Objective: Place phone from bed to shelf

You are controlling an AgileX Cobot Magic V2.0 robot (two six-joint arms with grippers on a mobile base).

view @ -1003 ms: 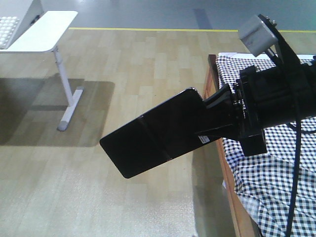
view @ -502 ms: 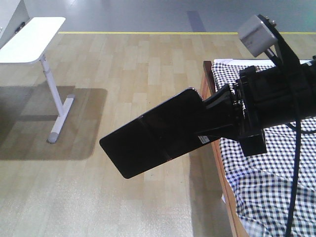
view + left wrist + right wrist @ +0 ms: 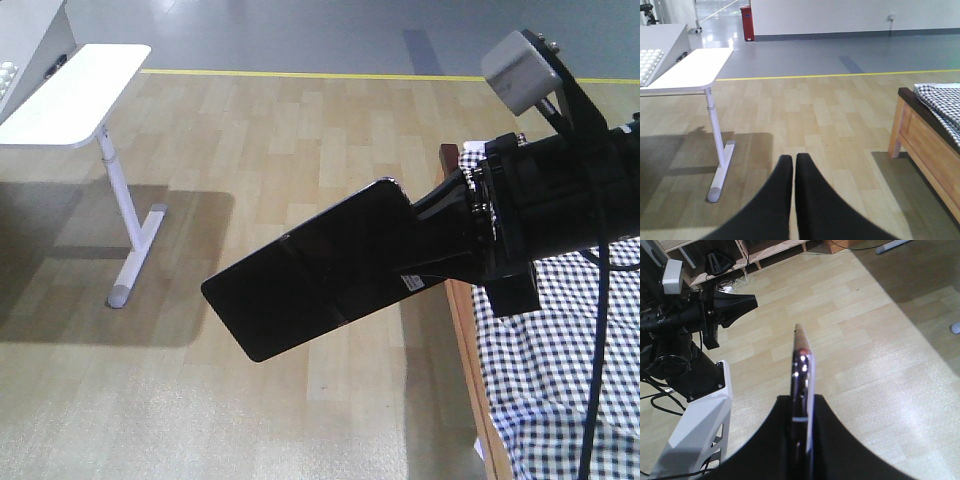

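A white table (image 3: pixel 75 95) on a slim column stands on the wood-plank floor (image 3: pixel 300 150), well to the left of the bed (image 3: pixel 550 385), with bare floor between them. Nearer the bed, but left of its wooden side rail (image 3: pixel 465 330) and off the mattress, the phone (image 3: pixel 300 275) hangs in the air above the floor. It is a glossy black slab seen on its face, tilted so that its free end drops away from the bed. A small white sticker (image 3: pixel 410 282) sits at the end nearest the bed. That end is held in the right gripper (image 3: pixel 428 238), whose fingers pinch the phone's two faces. The black right arm (image 3: pixel 560 200) behind it reaches over the bed's checked cloth, with a grey camera box (image 3: pixel 522 68) on top.

In the left wrist view the left gripper (image 3: pixel 792 159) points over the floor to the left of the bed's corner post. Its two black fingers are pressed together with only a thin seam between them and nothing in them.

In the right wrist view the left arm (image 3: pixel 675 320) rises from the white base (image 3: pixel 700 420) at the left. Pale planks of the shelf (image 3: pixel 771 254) run along the top. In the middle the phone shows edge-on, its metal rim catching light, and it juts out past the fingers clamping it. Where the shelf lies relative to the bed cannot be told.
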